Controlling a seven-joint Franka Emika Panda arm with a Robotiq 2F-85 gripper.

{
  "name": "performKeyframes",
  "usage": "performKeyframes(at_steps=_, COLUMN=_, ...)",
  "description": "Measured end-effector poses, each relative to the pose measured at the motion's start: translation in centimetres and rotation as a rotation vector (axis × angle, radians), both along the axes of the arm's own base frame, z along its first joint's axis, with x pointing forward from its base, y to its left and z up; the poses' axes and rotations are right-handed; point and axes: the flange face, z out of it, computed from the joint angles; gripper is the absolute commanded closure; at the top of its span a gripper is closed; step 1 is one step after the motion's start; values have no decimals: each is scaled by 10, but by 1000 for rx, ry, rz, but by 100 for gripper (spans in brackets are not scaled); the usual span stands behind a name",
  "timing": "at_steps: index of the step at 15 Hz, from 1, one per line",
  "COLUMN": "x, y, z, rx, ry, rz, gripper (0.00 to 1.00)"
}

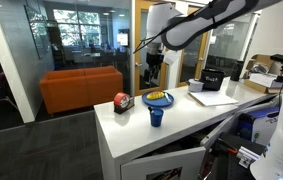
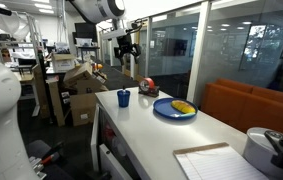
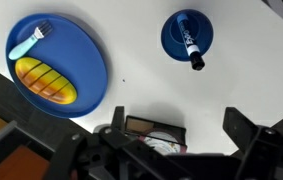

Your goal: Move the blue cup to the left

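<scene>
The blue cup (image 1: 156, 116) stands upright on the white table (image 1: 181, 125), near its front edge. It also shows in an exterior view (image 2: 123, 98). In the wrist view the blue cup (image 3: 188, 35) is seen from above with a marker standing in it. My gripper (image 1: 153, 72) hangs open and empty well above the table's far side, as both exterior views show (image 2: 128, 55). In the wrist view the open fingers (image 3: 176, 125) frame the red-and-black round object (image 3: 146, 137), with the cup off to the upper right.
A blue plate (image 3: 56, 60) with yellow food and a light blue utensil lies next to the cup (image 1: 159, 98). The red-and-black object (image 1: 122, 102) sits at the table's end. A black case (image 1: 212, 80), papers (image 1: 211, 97) and an orange couch (image 1: 81, 88) are nearby.
</scene>
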Motion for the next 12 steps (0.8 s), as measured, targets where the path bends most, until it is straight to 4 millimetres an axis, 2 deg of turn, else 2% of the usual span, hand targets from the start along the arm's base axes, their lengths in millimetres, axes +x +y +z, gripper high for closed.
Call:
performKeyframes(at_steps=5, x=19, y=-59, z=1, rx=-10, ry=65, rz=-265, gripper=0)
performKeyframes(at_steps=6, x=21, y=-63, z=-1, rx=-10, ry=70, rz=-274, gripper=0)
performKeyframes(at_steps=12, x=21, y=-57, z=-1, rx=-11, ry=70, rz=-263, gripper=0)
